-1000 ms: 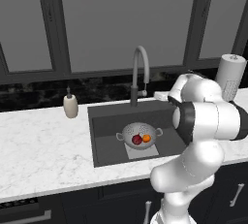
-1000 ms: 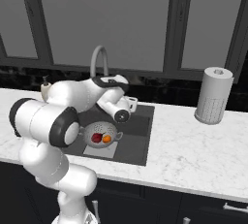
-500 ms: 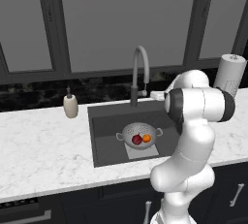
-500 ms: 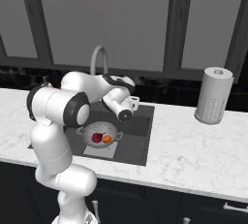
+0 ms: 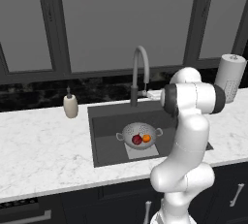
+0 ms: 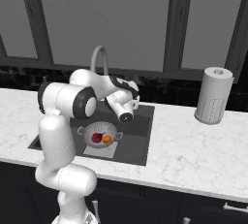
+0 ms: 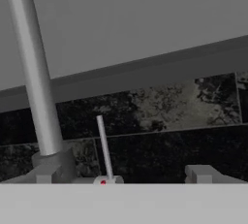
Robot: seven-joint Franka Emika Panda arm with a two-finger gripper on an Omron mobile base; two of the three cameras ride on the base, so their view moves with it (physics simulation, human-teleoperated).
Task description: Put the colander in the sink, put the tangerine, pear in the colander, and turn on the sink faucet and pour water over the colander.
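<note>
marble counter [image 5: 43, 145] surrounds the sink [image 5: 104, 138], where the colander [image 5: 138, 135] holds the pear [image 5: 137, 140] and the tangerine [image 5: 146, 138] at its 3 o'clock. gripper [image 7: 123, 175] fingers spread wide around the sink faucet [image 7: 31, 68] lever [image 7: 103, 146].

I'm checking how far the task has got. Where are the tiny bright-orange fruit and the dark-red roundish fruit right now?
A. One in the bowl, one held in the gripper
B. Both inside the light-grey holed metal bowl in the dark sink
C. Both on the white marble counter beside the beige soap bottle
B: the bright-orange fruit and dark-red fruit lie side by side inside the light-grey holed metal bowl, which sits in the dark sink.
</note>
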